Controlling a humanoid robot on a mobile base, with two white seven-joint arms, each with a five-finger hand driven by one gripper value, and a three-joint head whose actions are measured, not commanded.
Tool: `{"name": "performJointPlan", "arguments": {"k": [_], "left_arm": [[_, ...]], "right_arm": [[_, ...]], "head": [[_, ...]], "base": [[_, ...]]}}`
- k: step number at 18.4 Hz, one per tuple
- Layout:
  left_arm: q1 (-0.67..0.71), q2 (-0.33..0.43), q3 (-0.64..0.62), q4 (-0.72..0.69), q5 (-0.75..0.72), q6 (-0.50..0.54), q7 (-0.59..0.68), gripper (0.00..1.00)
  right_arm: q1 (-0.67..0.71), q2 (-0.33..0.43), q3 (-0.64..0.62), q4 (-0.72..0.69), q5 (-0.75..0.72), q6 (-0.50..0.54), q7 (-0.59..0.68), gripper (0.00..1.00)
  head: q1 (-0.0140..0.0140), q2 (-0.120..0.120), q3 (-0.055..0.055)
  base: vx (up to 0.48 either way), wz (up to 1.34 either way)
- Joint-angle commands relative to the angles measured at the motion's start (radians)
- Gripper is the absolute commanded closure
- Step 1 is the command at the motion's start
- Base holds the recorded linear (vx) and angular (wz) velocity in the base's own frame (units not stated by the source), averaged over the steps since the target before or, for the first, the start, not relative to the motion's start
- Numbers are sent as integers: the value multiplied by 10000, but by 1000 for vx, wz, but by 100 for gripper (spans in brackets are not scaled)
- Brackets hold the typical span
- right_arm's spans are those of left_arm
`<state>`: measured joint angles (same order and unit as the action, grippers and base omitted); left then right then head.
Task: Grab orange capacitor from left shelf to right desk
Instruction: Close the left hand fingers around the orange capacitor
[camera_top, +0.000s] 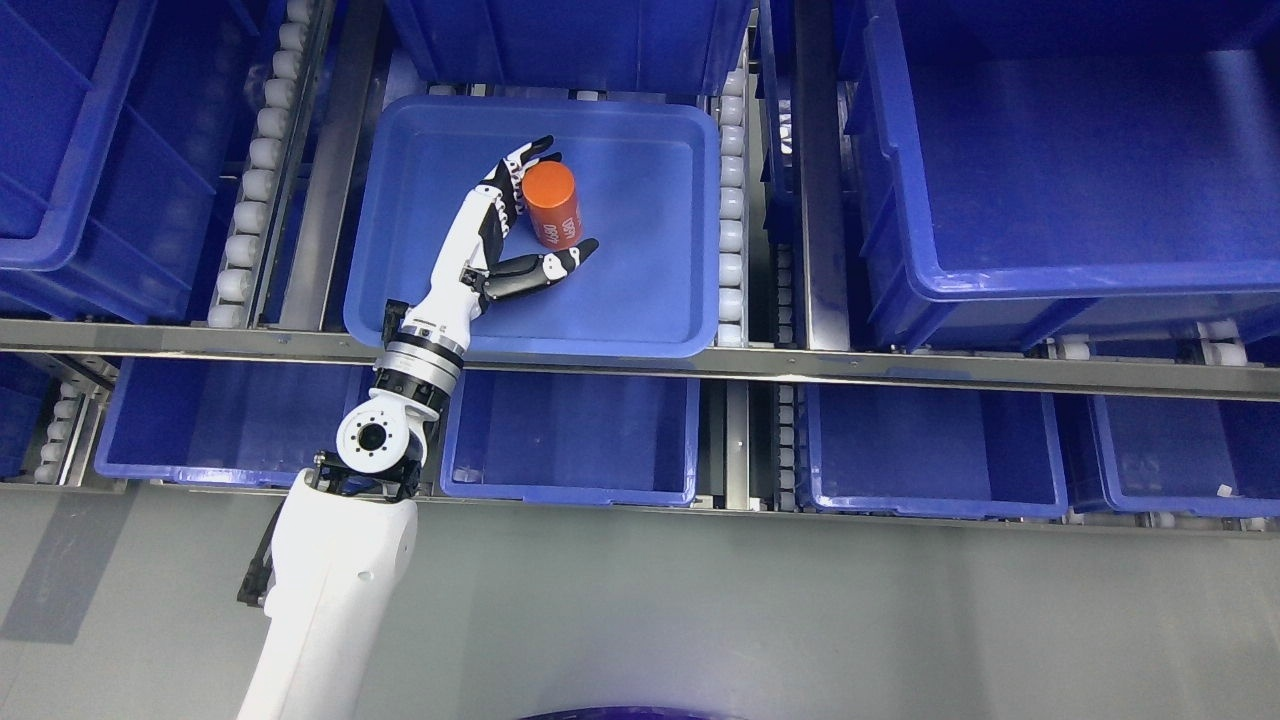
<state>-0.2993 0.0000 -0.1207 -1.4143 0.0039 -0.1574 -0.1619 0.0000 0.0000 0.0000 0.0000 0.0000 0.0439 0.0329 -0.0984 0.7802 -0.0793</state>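
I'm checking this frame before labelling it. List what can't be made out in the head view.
- Orange capacitor: its left side is hidden behind the left hand, so finger contact is unclear.
- White print on the capacitor: too small to read.
- Right arm: outside the picture.
- Right desk: not in the picture.
- Blue tray: its near left corner is covered by the wrist.

Bright, even overhead light; sharp focus
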Motion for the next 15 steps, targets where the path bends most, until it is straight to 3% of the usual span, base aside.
{"name": "performJointPlan", "arguments": {"k": [1,3,7,9,13,15], "left_arm": [[-75,175,178,766,-24,-708,-7,54],[-75,175,240,965,7,-1185,-7,69],[-45,175,241,981,38,-1264,-7,81],[1,175,256,981,68,-1645,-7,100],[-75,175,226,661,343,-2121,8,100],[-319,175,210,-196,619,-2138,-7,100]], "right_arm": [[15,-175,-107,-337,0,-9,-7,0],[15,-175,-107,-337,0,-9,-7,0],[15,-175,-107,-337,0,-9,-7,0],[15,-175,-107,-337,0,6,-7,0],[15,-175,-107,-337,0,6,-7,0],[15,-175,-107,-337,0,6,-7,0]], "head": [[0,0,0],[0,0,0],[0,0,0],[0,0,0],[0,0,0],[0,0,0]], "base": [[0,0],[0,0],[0,0],[0,0],[0,0],[0,0]]}}
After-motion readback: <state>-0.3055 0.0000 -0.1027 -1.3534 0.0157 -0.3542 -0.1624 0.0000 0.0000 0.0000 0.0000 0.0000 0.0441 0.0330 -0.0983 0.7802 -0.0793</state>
